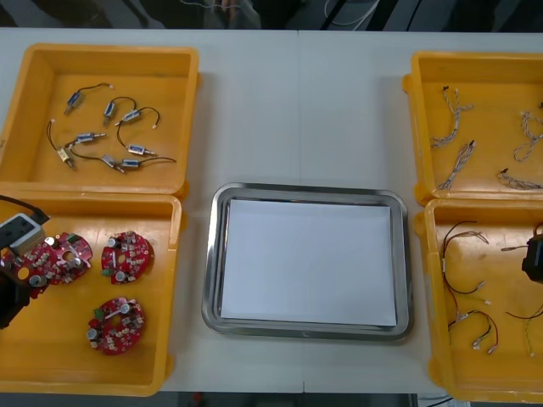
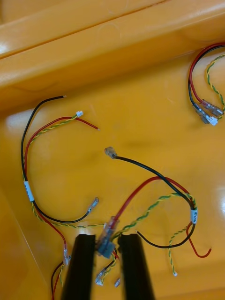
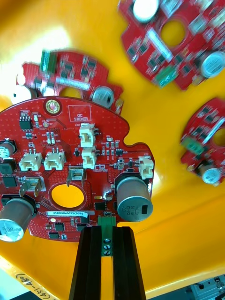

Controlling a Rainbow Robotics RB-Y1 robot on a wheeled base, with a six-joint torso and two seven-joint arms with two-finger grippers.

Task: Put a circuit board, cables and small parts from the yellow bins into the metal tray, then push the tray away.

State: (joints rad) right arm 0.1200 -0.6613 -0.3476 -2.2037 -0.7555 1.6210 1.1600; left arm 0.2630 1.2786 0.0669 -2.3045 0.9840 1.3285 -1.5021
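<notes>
— Front view?
— The light desk (image 1: 297, 102) carried the metal tray (image 1: 216, 254), white inside, between yellow bins (image 1: 110, 52); a dark room (image 1: 280, 13) lay beyond.
— Right wrist view?
— The right tool (image 2: 107, 240) was letting go of a cable's connector, in its bin.
— Left wrist view?
— The left tool (image 3: 107, 232) pinched a circuit board (image 3: 70, 164) by its green edge block.

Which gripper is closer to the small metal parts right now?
Left. The left gripper, shut on a circuit board, is in the bin next to the small metal parts. The right gripper, letting go of a cable, is across the table beyond the tray.
</notes>
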